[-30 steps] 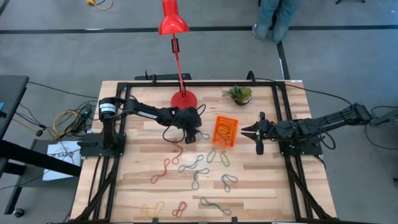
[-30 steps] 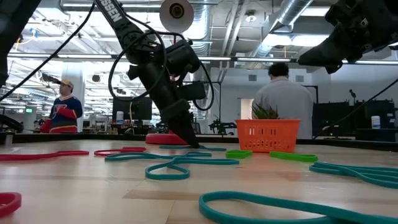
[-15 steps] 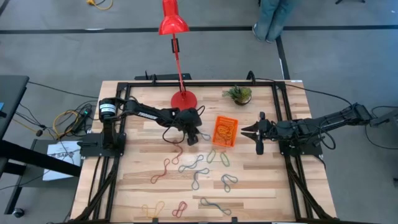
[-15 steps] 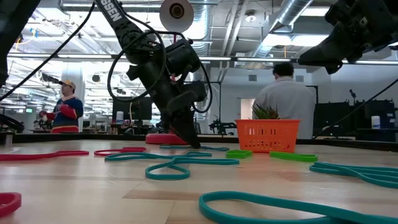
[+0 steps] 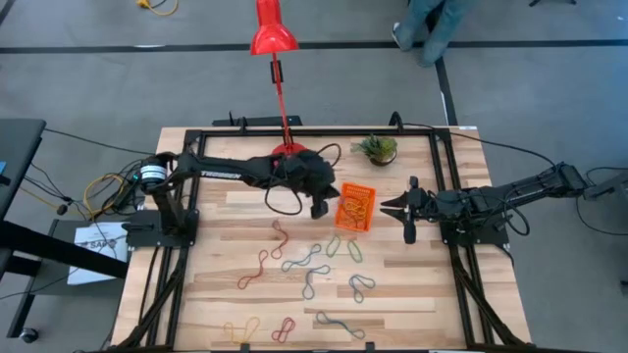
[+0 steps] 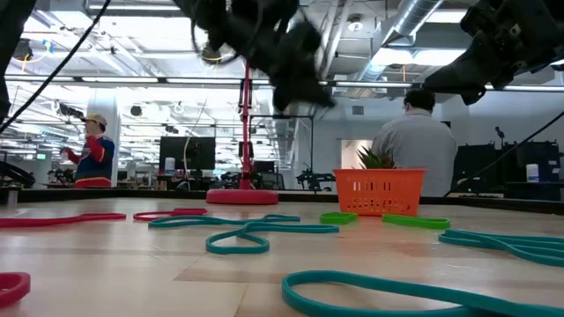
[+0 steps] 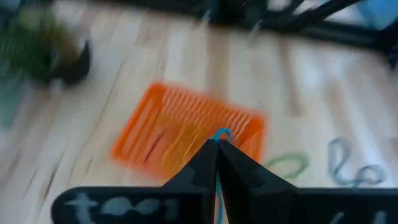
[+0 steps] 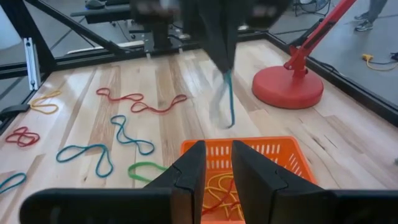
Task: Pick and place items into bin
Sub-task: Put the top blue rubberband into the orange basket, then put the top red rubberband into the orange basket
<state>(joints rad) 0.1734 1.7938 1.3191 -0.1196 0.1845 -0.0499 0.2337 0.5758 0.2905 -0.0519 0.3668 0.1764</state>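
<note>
Above the table's middle, the left gripper (image 5: 321, 208) is clamped on a teal band (image 8: 229, 99) that dangles from its tips, raised just beside the orange bin's (image 5: 355, 207) left edge. Other bands (image 5: 312, 258) lie loose on the wood below. Right of the bin, the right gripper (image 5: 389, 206) waits with fingers parted, holding nothing.

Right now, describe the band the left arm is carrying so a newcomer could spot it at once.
Start at the red lamp base at the table's far edge, then look to the orange bin beside it. Just short of the bin, the left gripper is shut on a thin teal band. It alone dangles in the air, while the other bands lie flat on the wood.
</note>
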